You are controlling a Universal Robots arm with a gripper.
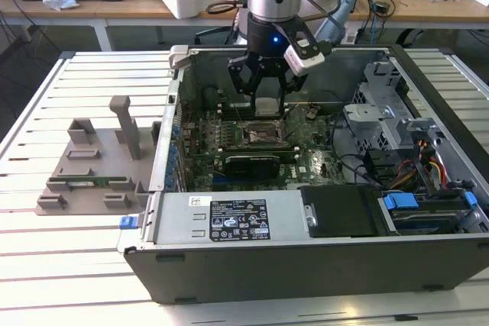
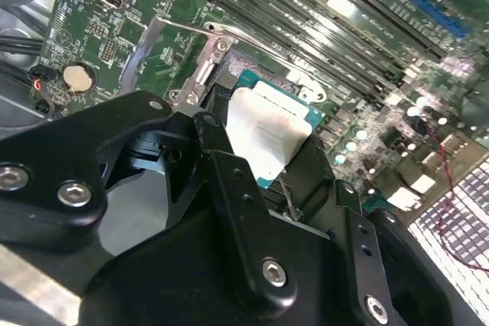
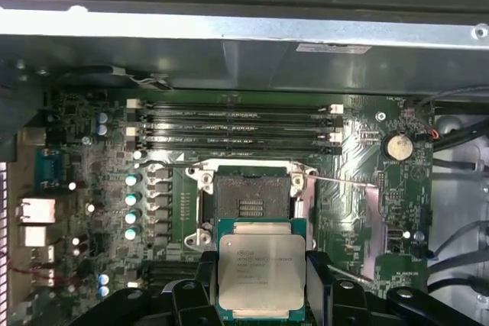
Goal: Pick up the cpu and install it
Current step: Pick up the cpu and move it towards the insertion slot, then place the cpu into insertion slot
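The cpu (image 3: 262,271) is a flat square chip with a silvery top plate and a thin green rim. My gripper (image 3: 262,299) is shut on it, one black finger (image 3: 200,295) at each of two opposite edges. It hangs a little above the motherboard, just beside the open dark socket (image 3: 250,200), whose metal frame and lever are swung up. In the second wrist view the cpu (image 2: 271,131) sits tilted between the black fingers (image 2: 221,166), over the socket's edge (image 2: 221,74). In the exterior view my gripper (image 1: 265,104) reaches down into the open computer case over the socket (image 1: 263,135).
The computer case (image 1: 306,257) lies open on a slatted table, with a power supply (image 1: 229,219) at the front and drive bays and cables (image 1: 412,158) on the exterior view's right. Memory slots (image 3: 237,124) run beside the socket. A grey fixture (image 1: 92,166) stands left of the case.
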